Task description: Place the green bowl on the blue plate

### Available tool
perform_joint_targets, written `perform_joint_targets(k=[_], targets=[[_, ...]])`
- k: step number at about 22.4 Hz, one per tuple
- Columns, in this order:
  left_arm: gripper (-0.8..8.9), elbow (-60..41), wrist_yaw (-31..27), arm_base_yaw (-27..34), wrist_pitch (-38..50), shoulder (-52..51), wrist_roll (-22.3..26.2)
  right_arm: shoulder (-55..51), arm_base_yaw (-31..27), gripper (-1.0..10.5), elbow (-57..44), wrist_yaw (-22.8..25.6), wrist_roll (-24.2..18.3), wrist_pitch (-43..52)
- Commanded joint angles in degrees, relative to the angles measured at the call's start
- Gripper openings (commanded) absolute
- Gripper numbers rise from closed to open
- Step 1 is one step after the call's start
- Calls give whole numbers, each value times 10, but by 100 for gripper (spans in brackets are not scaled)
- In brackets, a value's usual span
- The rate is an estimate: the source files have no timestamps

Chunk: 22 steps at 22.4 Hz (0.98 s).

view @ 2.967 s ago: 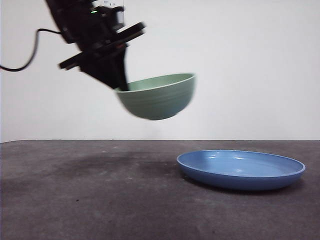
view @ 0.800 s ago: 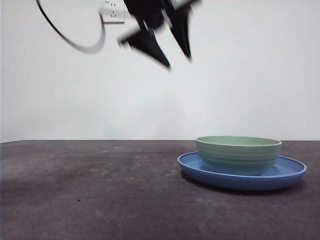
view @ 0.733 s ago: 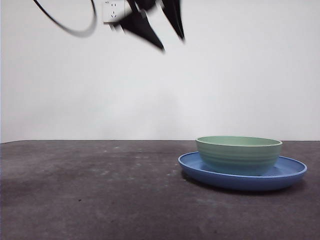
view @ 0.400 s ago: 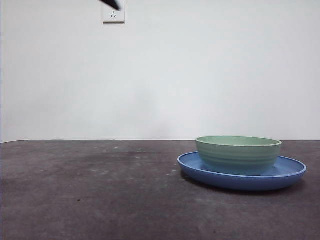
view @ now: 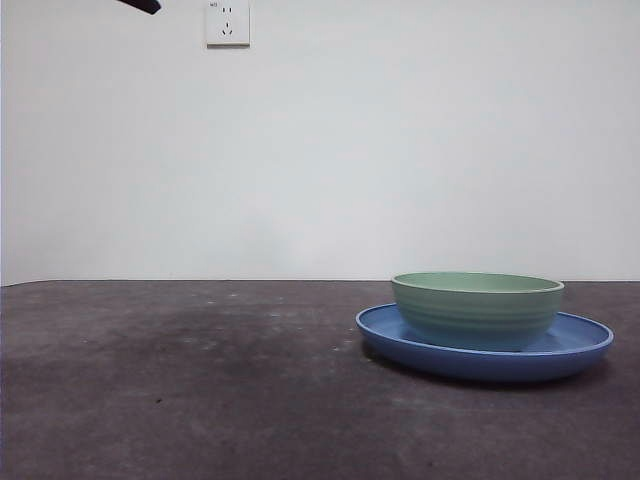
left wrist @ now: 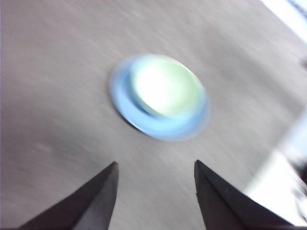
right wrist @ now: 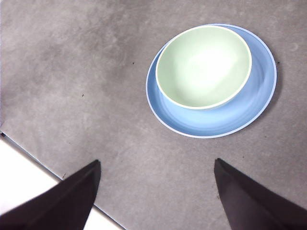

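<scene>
Both pincers (left wrist: 154, 165) (right wrist: 156, 163) gape empty above green bowl (view: 477, 308) on blue plate (view: 580, 345).

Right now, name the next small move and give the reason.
Probably none beyond parking the arms: the green bowl sits upright on the blue plate, and the left gripper and right gripper hang open, high above it.
</scene>
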Motion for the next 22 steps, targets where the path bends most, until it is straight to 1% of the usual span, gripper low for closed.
perform_joint_targets(k=[1, 3, 4, 9, 16, 17, 18, 20, 22], targets=[[257, -33, 62, -2, 3, -22, 23, 4, 1, 380, 12, 1, 6, 5], [257, -56, 96, -2, -4, -40, 29, 4, 1, 380, 12, 1, 6, 4], [257, -63, 103, -2, -9, -46, 32, 4, 1, 380, 12, 1, 6, 3], [256, -71, 106, -2, -50, -57, 46, 4, 1, 380, 12, 1, 6, 3], [256, -71, 106, -3, -52, -57, 51, 4, 1, 380, 12, 2, 7, 3], [256, -71, 106, -3, -52, -57, 51, 4, 1, 380, 12, 10, 14, 4], [256, -71, 106, -3, -52, -57, 51, 4, 1, 380, 12, 31, 34, 6], [256, -71, 106, -3, -52, -57, 51, 4, 1, 380, 12, 93, 70, 12], [256, -71, 106, -3, -52, -57, 51, 4, 1, 380, 12, 159, 83, 23]])
